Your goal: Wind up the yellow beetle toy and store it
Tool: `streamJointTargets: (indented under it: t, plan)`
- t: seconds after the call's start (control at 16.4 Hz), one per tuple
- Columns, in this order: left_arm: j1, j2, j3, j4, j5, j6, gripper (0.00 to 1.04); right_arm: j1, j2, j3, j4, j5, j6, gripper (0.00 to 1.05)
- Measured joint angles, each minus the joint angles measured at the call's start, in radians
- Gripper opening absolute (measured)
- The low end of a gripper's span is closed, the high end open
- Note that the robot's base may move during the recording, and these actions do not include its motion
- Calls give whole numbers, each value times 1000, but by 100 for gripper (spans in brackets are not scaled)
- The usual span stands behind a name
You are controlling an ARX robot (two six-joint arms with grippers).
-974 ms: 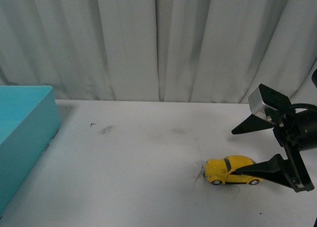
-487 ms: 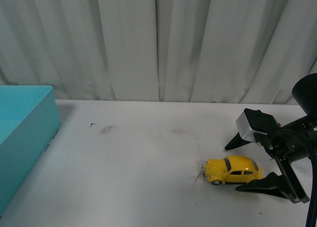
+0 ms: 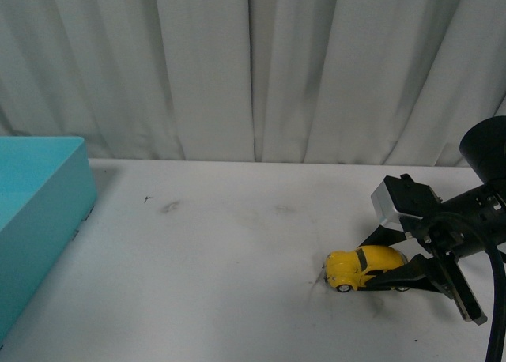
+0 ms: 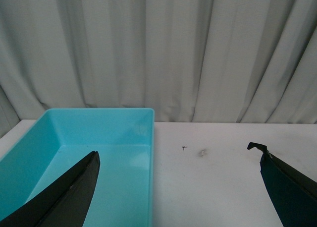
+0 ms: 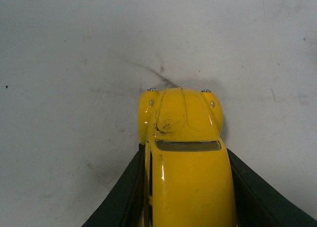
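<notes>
My right gripper (image 3: 364,265) has its two black fingers (image 5: 121,199) drawn in around the yellow beetle toy (image 3: 365,268), one along each flank. In the right wrist view they lie against the sides of its rear half. The toy sits wheels-down on the near right part of the white table (image 3: 237,283), nose pointing left, with a thin dark scratch (image 3: 319,277) on the table just off its nose. My left gripper (image 4: 173,150) does not show in the front view. In its own wrist view its fingers are spread wide with nothing between them. At the left edge of the table stands the teal bin (image 3: 47,220), well apart from the toy. Farther back, between bin and toy, the table carries faint grey smudges (image 3: 170,207). Behind the table hangs a pale pleated curtain (image 3: 253,69).
</notes>
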Motion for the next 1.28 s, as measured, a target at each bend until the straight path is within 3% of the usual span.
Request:
streamJointTargets:
  t: [0.49, 0.73, 1.28]
  plan:
    - [0, 0, 0, 0, 0, 0, 98, -70, 0, -35, -12, -34, -56, 41]
    - [0, 0, 0, 0, 0, 0, 98, -193, -16, -101, -1, -61, -110, 41]
    - [0, 0, 0, 0, 0, 0, 98, -306, -64, -204, -36, -62, -140, 41]
